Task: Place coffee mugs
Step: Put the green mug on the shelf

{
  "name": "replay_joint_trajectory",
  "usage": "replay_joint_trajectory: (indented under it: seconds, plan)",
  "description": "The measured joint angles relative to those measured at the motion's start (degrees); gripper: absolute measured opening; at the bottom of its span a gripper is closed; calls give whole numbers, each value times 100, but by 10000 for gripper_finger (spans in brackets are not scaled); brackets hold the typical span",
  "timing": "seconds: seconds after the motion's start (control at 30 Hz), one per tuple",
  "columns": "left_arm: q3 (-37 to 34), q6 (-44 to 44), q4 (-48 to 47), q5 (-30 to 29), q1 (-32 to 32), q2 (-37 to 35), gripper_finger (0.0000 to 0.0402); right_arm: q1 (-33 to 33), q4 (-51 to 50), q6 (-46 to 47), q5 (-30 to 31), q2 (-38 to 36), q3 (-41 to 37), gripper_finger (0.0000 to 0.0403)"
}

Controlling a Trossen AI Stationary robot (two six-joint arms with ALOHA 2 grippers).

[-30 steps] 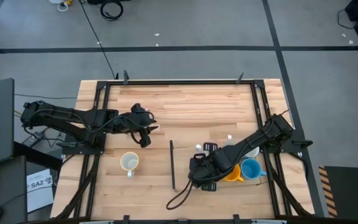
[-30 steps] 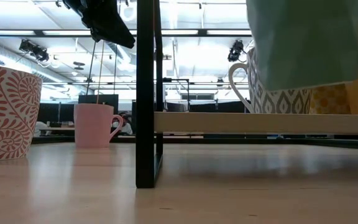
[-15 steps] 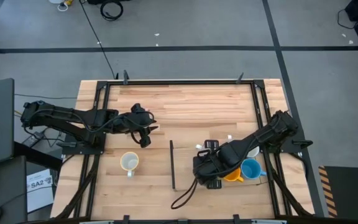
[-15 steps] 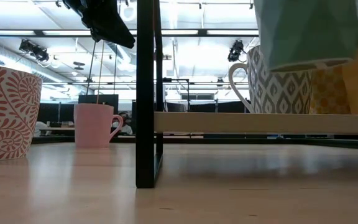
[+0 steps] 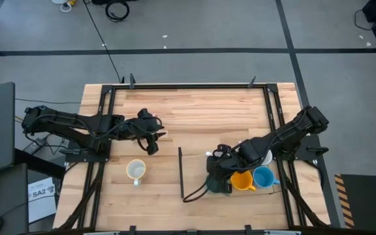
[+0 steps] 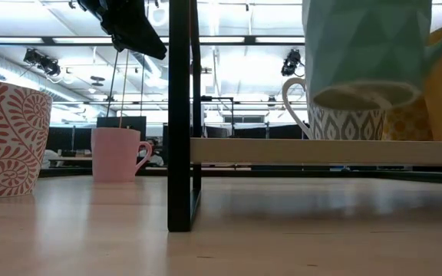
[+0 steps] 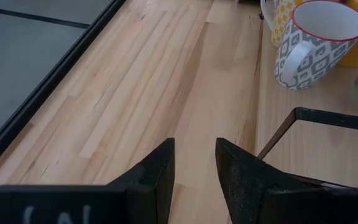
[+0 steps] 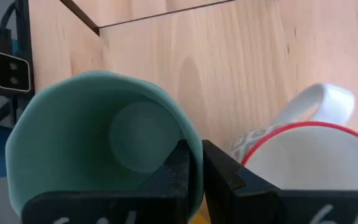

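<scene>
The right pincer [image 8: 192, 163] is pinching the rim of a pale green faceted ceramic mug [image 8: 98, 146], holding it above the wooden desk [image 5: 194, 111] beside a grey-patterned white mug [image 7: 316, 37]. The left pincer [image 7: 194, 165] is hovering, spread and empty. A floor sheet [image 5: 41, 192] reads "SA2".

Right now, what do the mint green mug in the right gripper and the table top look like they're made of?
Mint green mug: looks like glazed ceramic, with a smooth soft sheen and moulded facets on its wall; the right gripper pinches its rim. Table top: light wood, apparently sealed, with visible grain and joined strips.
</scene>
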Motion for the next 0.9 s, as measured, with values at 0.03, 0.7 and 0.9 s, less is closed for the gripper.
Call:
replay_joint_trajectory:
  seconds: [0.03,0.7,0.9]
  plan:
    - [2,0,2,0,0,0,123,-12,55,5,-1,-18,-72,30]
    - [0,4,0,0,0,0,123,-12,149,-100,-97,-61,-529,32]
    - [-1,4,2,0,0,0,123,-12,123,-262,-96,-59,-529,39]
